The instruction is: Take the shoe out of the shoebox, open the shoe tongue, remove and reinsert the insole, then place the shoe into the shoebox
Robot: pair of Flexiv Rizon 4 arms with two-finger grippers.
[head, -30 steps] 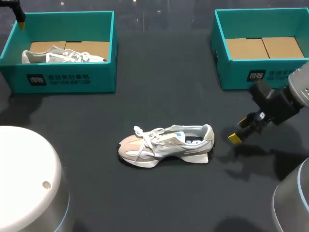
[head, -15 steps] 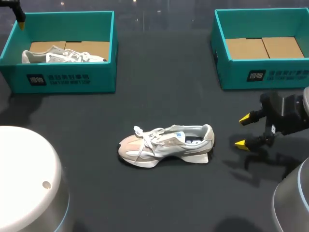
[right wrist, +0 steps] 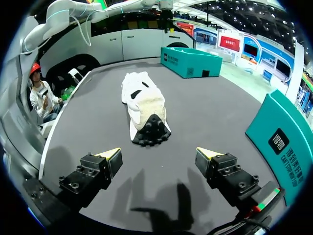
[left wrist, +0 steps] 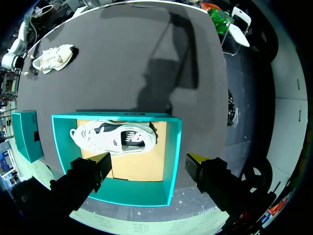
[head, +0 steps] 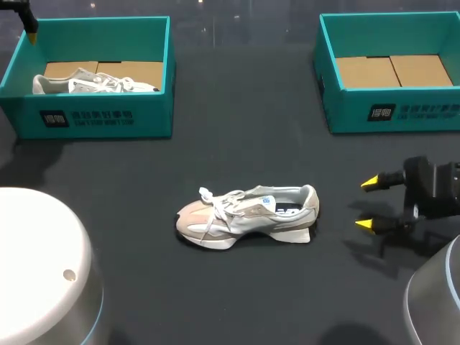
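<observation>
A white and beige sneaker (head: pixel 248 214) lies on its sole in the middle of the dark table, toe to the left. My right gripper (head: pixel 367 204) hovers open just right of its heel, both yellow tips pointing at it. In the right wrist view the sneaker (right wrist: pixel 145 105) lies heel-first ahead of the open right gripper (right wrist: pixel 159 155), apart from it. A second white sneaker (head: pixel 93 83) rests in the teal left box (head: pixel 93 118). My left gripper (left wrist: pixel 149 161) hangs open high above that box (left wrist: pixel 173 147) and the sneaker (left wrist: pixel 113 137) in it, holding nothing.
A second teal box (head: pixel 392 111) at the back right holds only its cardboard floor. In the right wrist view it (right wrist: pixel 283 142) stands close beside my right gripper. Bare dark table lies around the middle sneaker.
My right gripper has drawn back a little to the right from the sneaker's heel and turned, so its two tips now show spread apart. The left arm and both sneakers have not moved.
</observation>
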